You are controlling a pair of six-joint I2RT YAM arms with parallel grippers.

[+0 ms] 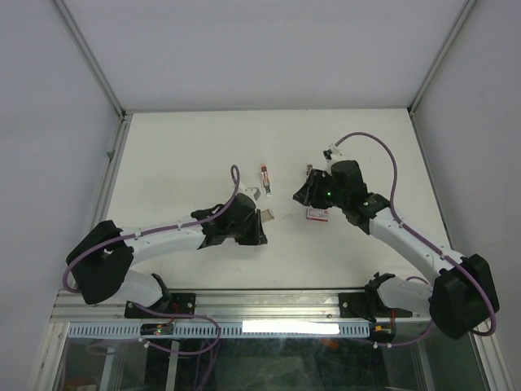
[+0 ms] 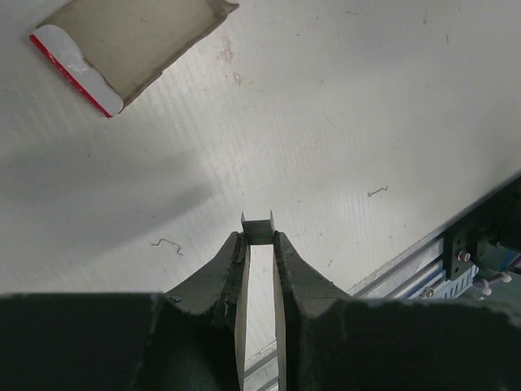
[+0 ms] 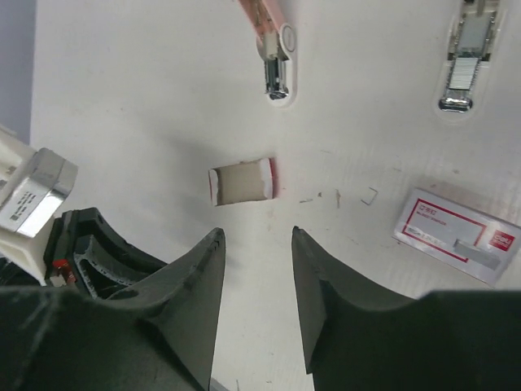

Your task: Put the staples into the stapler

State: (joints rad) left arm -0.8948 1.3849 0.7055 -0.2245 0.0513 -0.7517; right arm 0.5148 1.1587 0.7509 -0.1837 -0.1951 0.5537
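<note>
1. Fingers of my left gripper [image 2: 259, 239]: pressed together on a short grey metal strip [image 2: 259, 229], channel-shaped at its end. It sticks out just past the tips, above the white table [image 2: 342, 122].
2. Fingers of my right gripper [image 3: 254, 244]: dark, standing apart with nothing between them, over bare table.
3. Tiny flat white rectangular staples box [image 3: 456, 236] with a red mark and a red outline on its face. It lies flat on the table, to the right of my right fingers and clear of them. From above it sits just on the near side of that gripper, right of the table's middle. A small grey sliver rests on its face; I cannot tell what it is.
4. Pink-and-white oblong stapler [image 3: 273, 49] with a shiny metal nose, lying on the table beyond my right fingers. From above it is between my two grippers.
5. Separate white-and-grey piece [image 3: 468, 57] with an open metal channel and a shiny nose. It is beside the stapler but apart from it, and beyond the box. Whether the two belong together I cannot tell.
6. Open cardboard sleeve [image 3: 242, 181], tan inside with a white and red edge, between my right fingers and the stapler.
7. Loose bent wire staples [image 2: 167, 243], scattered singly on the table near my left fingers.
</note>
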